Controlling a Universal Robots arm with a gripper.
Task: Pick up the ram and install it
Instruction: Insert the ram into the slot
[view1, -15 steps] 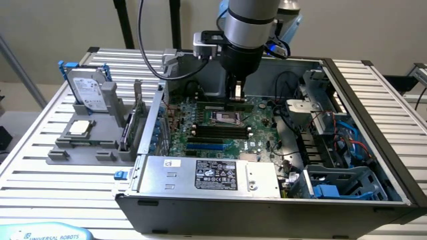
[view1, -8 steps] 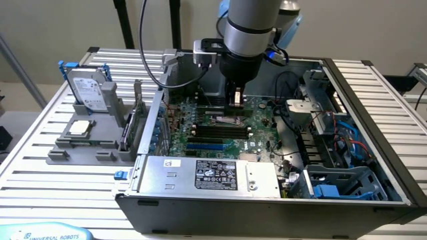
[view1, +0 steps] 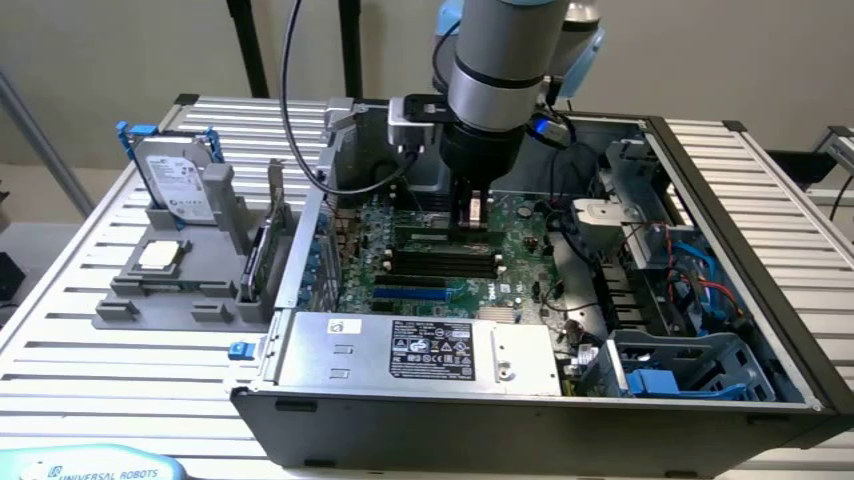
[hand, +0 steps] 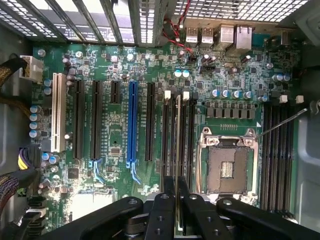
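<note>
The ram (hand: 178, 145) is held edge-on between the jaws, which are closed on its upper end; in the wrist view it shows as a thin pale strip running straight out from the gripper (hand: 177, 197) over the motherboard (hand: 120, 65). It hangs directly above the bank of long black memory slots (hand: 175, 135) with white latches (hand: 167, 94) at their far end, and appears lined up with a gap between them, though I cannot tell whether its lower edge has already met a slot. In the exterior view the gripper (view1: 470, 215) stands low inside the open computer case (view1: 747, 240), just above the slots (view1: 441, 262).

To do this step well, I judge that the stick must stay parallel to the chosen slot along its whole length and upright, not leaning toward the CPU socket (hand: 227, 165) beside the jaws on one side or the blue expansion slot (hand: 132, 122) on the other. The latches should stand open, and pressure should go straight down, evenly, since a skewed push could jam one corner or flex the board.
</note>
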